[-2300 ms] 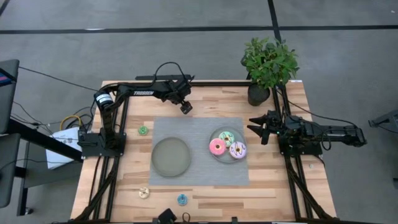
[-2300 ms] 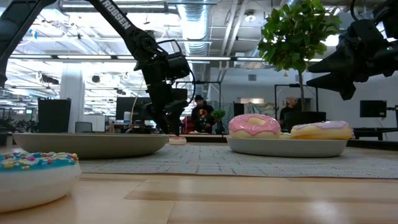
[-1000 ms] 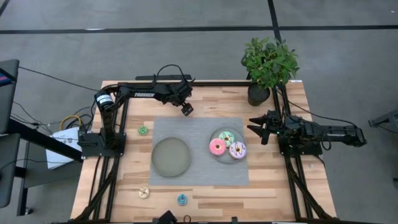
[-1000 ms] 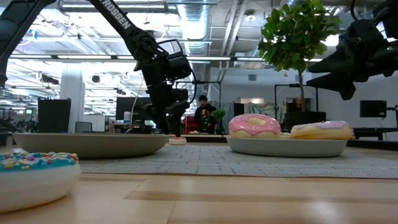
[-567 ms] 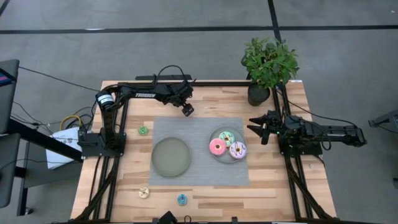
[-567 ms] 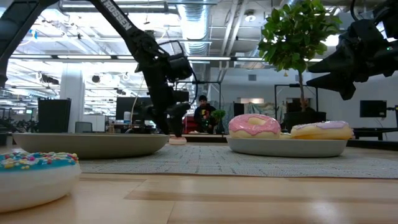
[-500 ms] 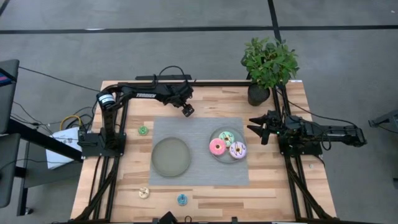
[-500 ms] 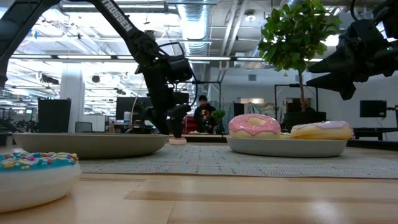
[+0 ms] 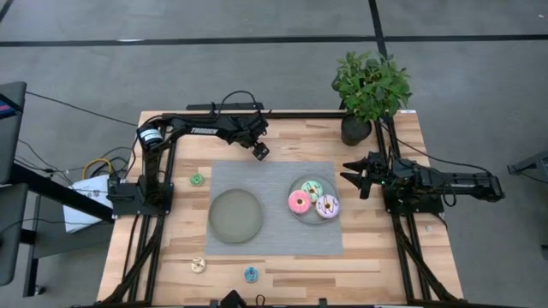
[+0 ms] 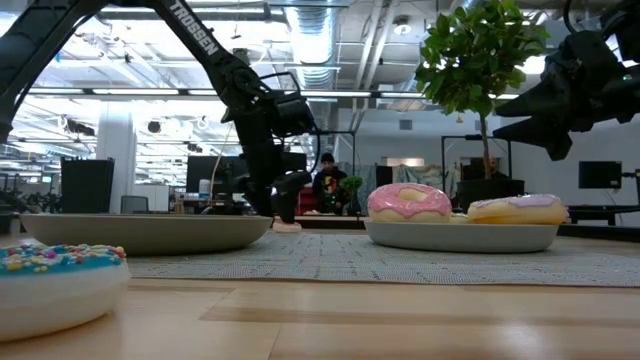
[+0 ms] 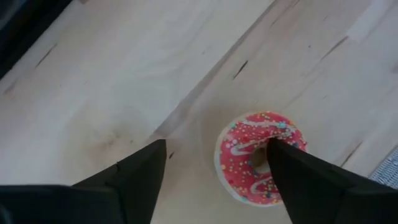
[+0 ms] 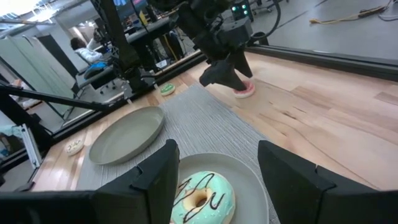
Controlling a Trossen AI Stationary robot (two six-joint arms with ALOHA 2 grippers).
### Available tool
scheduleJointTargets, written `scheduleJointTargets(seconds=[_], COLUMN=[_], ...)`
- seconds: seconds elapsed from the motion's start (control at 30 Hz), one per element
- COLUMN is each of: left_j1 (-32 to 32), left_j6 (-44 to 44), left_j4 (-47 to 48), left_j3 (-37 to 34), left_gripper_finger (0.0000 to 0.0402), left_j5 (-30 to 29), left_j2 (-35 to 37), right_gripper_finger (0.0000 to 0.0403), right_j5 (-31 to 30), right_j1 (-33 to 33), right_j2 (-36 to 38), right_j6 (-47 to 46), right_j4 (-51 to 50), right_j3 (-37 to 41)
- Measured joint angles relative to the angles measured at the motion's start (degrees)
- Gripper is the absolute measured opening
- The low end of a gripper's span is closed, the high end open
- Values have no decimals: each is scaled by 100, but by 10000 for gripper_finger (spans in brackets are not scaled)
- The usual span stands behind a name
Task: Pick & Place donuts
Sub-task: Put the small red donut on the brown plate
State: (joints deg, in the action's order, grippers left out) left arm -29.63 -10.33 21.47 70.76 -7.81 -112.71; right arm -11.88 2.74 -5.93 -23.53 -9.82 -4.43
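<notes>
Left wrist view revealed the red donut (image 11: 260, 157) beneath the spread left gripper (image 11: 214, 163), one finger (image 11: 305, 180) partly covering it.

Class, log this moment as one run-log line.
left pincer: open over red donut | right pincer: open, waiting beside full plate

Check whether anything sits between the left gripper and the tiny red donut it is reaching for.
Nothing visible does. The left gripper is open just above the bare wood, beyond the mat's far edge. The red donut lies under one finger rather than centred in the gap, with only bare table around it.
</notes>
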Motion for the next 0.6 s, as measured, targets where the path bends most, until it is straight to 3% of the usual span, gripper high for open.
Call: scheduleJointTargets(seconds=[0.3,0.6], left_j1=[2,-66], left_j6=[-13,-9], left_j4=[-4,198], left_j3=[2,0], left_gripper_finger=[185,160], left_j5=[55,259], left_j2=[-1,251], right_gripper_finger=[209,209], right_j5=[2,7], right_j1=[-2,-2], right_j2=[0,1], right_j6=[0,0], right_j4=[-5,-43], right_j3=[0,-4])
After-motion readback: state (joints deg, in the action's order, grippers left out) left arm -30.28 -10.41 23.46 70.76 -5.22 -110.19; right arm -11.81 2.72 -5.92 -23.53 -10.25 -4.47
